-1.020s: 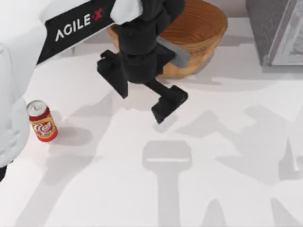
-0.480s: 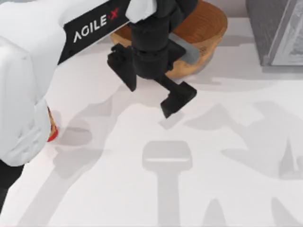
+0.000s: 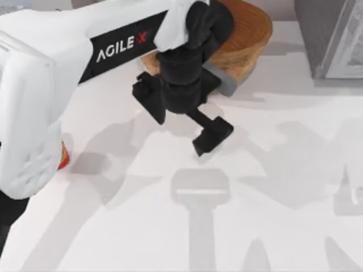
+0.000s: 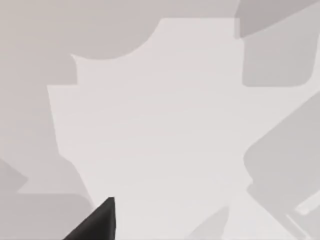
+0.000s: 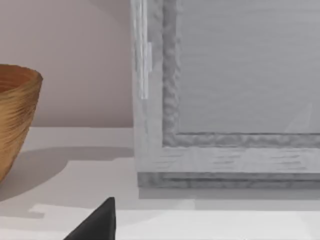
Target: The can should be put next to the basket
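The left gripper [image 3: 181, 122] hangs with its jaws spread wide and empty over bare table [image 3: 272, 226], just in front of the basket [image 3: 244, 39] at the far edge. The can [image 3: 63, 156] sits at the table's left, well apart from the basket and mostly hidden under the left arm, so nothing is done yet: grasp, carry and placement all remain. Only a red sliver of the can shows, so I cannot tell how its long axis lies.
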`<action>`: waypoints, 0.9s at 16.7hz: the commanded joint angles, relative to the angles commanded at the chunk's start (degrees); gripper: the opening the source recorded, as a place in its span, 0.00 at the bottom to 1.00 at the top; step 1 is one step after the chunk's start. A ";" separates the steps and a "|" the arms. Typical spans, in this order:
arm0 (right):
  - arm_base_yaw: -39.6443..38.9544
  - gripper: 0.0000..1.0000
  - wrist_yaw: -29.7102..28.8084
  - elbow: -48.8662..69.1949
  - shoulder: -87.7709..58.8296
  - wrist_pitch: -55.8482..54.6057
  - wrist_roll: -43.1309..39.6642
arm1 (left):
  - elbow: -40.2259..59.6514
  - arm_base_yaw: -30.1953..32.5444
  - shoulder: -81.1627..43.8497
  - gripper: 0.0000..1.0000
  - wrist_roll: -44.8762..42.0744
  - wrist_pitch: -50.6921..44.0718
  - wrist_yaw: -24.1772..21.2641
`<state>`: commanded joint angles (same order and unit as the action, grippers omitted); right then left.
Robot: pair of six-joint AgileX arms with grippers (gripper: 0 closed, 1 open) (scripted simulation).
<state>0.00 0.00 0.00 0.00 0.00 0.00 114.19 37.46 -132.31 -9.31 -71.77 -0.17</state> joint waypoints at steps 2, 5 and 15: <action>0.00 1.00 0.00 0.00 0.00 0.00 0.00 | -2.80 0.02 -0.19 1.00 0.02 3.00 0.00; 0.00 1.00 0.00 0.00 0.00 0.00 0.00 | -3.53 0.02 -0.24 1.00 0.02 3.75 0.00; 0.00 1.00 0.00 0.00 0.00 0.00 0.00 | -3.53 0.02 -0.24 0.40 0.02 3.75 0.00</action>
<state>0.00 0.00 0.00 0.00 0.00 0.00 110.66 37.49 -132.55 -9.29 -68.01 -0.18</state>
